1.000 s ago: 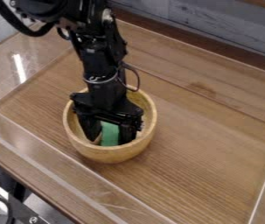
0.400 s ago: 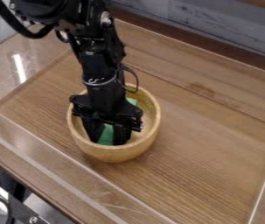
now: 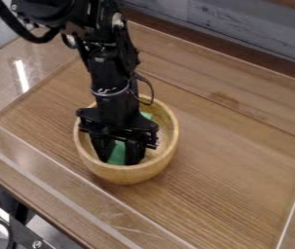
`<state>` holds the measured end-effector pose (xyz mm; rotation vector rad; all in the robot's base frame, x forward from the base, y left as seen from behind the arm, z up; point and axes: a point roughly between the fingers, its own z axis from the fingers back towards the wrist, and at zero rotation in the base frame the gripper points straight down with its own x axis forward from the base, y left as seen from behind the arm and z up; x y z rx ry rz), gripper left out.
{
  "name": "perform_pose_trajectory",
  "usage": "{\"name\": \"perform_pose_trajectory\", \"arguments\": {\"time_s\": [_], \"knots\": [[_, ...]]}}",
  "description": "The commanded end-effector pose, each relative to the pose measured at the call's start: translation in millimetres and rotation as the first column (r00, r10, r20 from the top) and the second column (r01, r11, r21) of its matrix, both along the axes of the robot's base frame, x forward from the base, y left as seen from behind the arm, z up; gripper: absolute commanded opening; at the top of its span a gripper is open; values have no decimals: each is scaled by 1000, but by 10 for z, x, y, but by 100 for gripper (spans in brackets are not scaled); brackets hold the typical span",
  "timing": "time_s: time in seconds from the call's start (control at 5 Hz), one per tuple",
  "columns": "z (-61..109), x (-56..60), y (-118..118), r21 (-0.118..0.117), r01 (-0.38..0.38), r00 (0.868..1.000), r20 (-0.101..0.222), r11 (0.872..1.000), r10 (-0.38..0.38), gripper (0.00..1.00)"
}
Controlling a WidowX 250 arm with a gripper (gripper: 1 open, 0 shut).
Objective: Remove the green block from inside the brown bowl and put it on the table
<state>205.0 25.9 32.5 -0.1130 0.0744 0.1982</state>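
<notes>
A: Starting at the front, the brown bowl is sitting on the worktop near its front acrylic wall. What is changing inside it?

B: The gripper is reaching straight down into the bowl, and its fingers, which were already in place a second ago, are still closed around the green block. The block is lying in the bowl, only partly showing between them.

A: So the grasp is happening?

B: It is looking that way. Lifting is likely coming next, and behind the bowl the worktop is offering bare wood.
</notes>
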Motion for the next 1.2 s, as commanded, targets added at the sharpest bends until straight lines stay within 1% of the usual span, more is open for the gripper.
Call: {"name": "perform_pose_trajectory", "arguments": {"time_s": [0.0,0.2,1.0], "knots": [[86,25,-17,-2,0,1000,20,1000,0,0],[91,7,-31,-9,-2,1000,7,1000,2,0],[359,-11,-146,-14,30,1000,3,999,-30,0]]}}
